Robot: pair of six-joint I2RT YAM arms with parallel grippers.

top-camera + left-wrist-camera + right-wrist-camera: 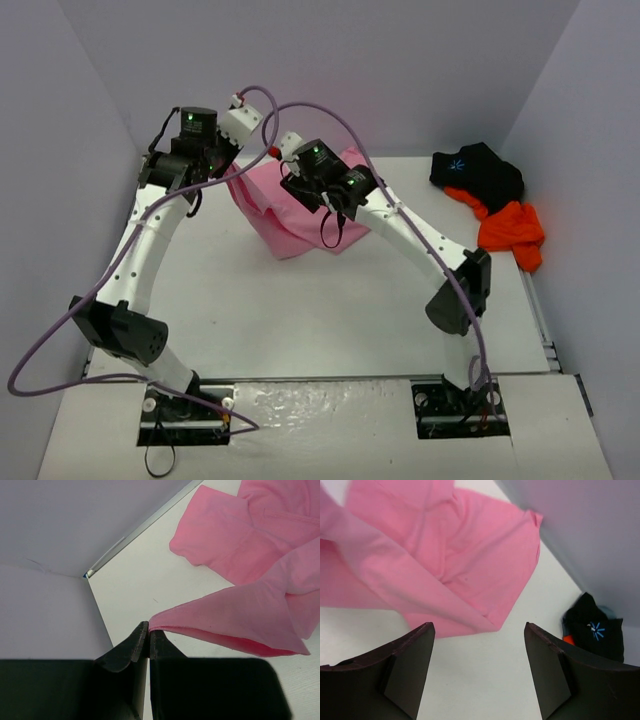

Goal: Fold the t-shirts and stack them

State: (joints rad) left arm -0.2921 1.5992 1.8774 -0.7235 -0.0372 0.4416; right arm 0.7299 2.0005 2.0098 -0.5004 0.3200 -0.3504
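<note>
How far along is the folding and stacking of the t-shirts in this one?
Done: nothing; no folded shirt or stack shows. In hand: the left gripper is shut on an edge of the pink t-shirt, holding it raised; the right gripper hangs open over it, empty. Left: the black t-shirt and orange t-shirt lie crumpled at the far right, unfolded.

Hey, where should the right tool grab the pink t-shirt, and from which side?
Probably the loose corner of the pink t-shirt, which lies just ahead of the open right tool. Approach from above on the near side. The left tool is shut on another edge and holds it raised, so the draped fold ends at that corner, free and unobstructed.
</note>
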